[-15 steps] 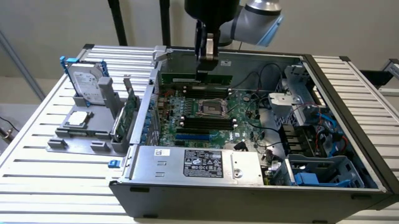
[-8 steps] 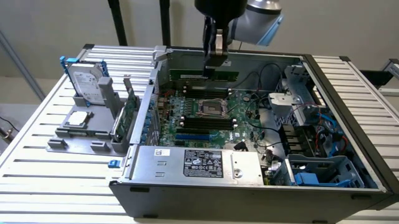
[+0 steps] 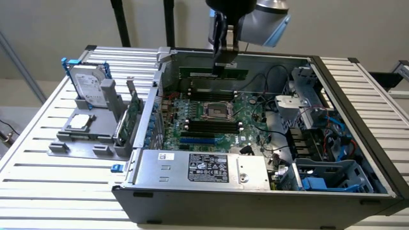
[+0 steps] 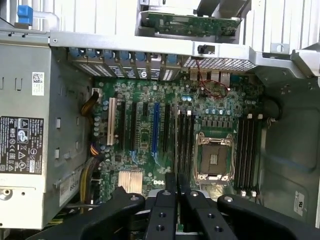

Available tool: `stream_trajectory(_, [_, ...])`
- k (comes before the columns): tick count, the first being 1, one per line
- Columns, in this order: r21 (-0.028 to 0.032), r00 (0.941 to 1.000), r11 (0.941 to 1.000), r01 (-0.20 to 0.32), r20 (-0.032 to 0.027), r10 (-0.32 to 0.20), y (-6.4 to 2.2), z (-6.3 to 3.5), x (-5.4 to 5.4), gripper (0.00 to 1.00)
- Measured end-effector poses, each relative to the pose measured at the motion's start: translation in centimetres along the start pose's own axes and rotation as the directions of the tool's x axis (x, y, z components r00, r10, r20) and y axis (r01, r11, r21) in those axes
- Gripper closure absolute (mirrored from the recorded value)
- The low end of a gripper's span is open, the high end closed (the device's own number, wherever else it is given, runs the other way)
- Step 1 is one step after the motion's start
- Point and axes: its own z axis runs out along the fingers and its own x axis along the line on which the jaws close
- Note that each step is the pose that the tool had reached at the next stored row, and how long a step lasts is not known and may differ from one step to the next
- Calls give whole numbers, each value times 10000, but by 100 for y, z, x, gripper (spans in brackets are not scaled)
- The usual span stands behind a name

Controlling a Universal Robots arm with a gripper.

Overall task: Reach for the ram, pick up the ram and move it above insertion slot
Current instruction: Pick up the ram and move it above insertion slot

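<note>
The reach and the pick-up look finished: the ram [image 3: 213, 73] hangs in the air inside the open computer case [image 3: 357, 124], lifted off the table and carried over the motherboard [image 3: 217, 120]. What seems left is lining it up over the memory slots [image 3: 214, 125] beside the processor socket [image 3: 215, 111]. The gripper [image 3: 225, 61] has its jaws drawn close together and clamped on the ram's top edge, about mid-length, so the stick runs crosswise below the fingers. In the wrist view the fingers [image 4: 165, 210] point down at the slots [image 4: 186, 145].
</note>
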Motion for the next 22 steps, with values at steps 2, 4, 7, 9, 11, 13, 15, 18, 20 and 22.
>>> stream_trajectory(2, [-2,10000,10000,-17,-77,17,-15,3,-30,87])
stream_trajectory(4, [-3,9999,10000,-36,-166,36,-27,7,-60,87])
stream_trajectory(7, [-4,9996,10000,-84,-276,84,-44,12,-97,87])
stream_trajectory(9, [-2,9994,9999,-137,-311,137,-55,14,-118,87])
stream_trajectory(11, [6,9993,9998,-198,-324,198,-62,17,-144,87])
stream_trajectory(13, [19,9992,9997,-238,-325,239,-68,19,-173,87])
stream_trajectory(15, [45,9991,9996,-268,-326,270,-69,24,-204,87])
stream_trajectory(18, [98,9990,9995,-301,-325,304,-70,32,-225,87])
stream_trajectory(20, [108,9989,9994,-329,-322,332,-71,36,-228,87])
stream_trajectory(22, [110,9988,9993,-352,-326,355,-71,37,-231,87])
